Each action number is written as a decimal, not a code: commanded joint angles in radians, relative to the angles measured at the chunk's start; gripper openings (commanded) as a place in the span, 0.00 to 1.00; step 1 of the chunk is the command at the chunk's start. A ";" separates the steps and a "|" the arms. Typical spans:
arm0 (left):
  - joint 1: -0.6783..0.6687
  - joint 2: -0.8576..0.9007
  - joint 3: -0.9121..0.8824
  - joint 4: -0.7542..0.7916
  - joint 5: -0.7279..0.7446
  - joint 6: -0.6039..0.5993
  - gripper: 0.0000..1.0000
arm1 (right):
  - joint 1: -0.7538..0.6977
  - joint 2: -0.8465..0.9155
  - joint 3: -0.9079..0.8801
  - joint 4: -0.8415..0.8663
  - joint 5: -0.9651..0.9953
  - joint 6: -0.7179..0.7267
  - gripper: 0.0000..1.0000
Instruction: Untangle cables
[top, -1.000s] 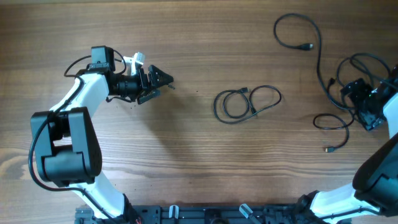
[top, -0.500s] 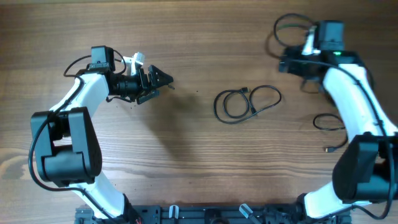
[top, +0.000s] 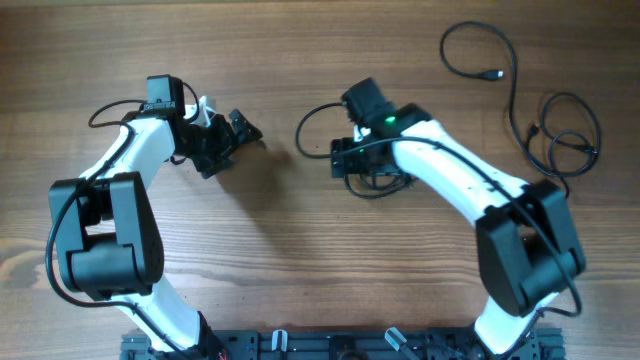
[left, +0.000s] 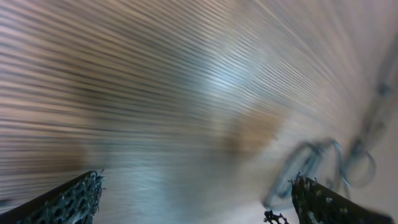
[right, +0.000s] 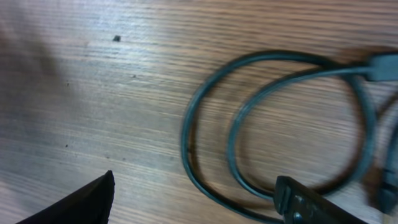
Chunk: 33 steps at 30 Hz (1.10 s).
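A coiled black cable (top: 373, 190) lies at the table's middle, mostly hidden under my right arm. In the right wrist view its two loops (right: 280, 127) lie on the wood, and the outer loop runs between the fingertips. My right gripper (top: 346, 160) (right: 193, 205) is open and low over the coil's left side, holding nothing. A long black cable (top: 512, 80) with a plug end winds at the top right into loops (top: 572, 125). My left gripper (top: 240, 133) (left: 196, 199) is open and empty, left of the coil. Its wrist view is blurred, with a faint cable shape (left: 311, 168).
The wooden table (top: 300, 260) carries only the cables. A thicker black wire (top: 305, 130) fixed to my right arm loops out left of its wrist. My right arm's elbow (top: 525, 225) stands over the right side of the table.
My right arm has swung from the far right edge, past the top right cable, to the middle coil. My left gripper has turned and drawn back a little to the left.
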 joint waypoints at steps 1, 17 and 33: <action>-0.002 0.011 -0.009 0.001 -0.125 -0.062 1.00 | 0.061 0.061 -0.007 0.030 0.121 0.025 0.84; -0.002 0.011 -0.009 0.001 -0.124 -0.063 1.00 | 0.036 0.132 0.046 0.016 0.208 -0.134 0.04; -0.002 0.011 -0.009 0.003 -0.124 -0.063 1.00 | -0.280 0.063 0.074 0.135 0.406 -0.214 0.53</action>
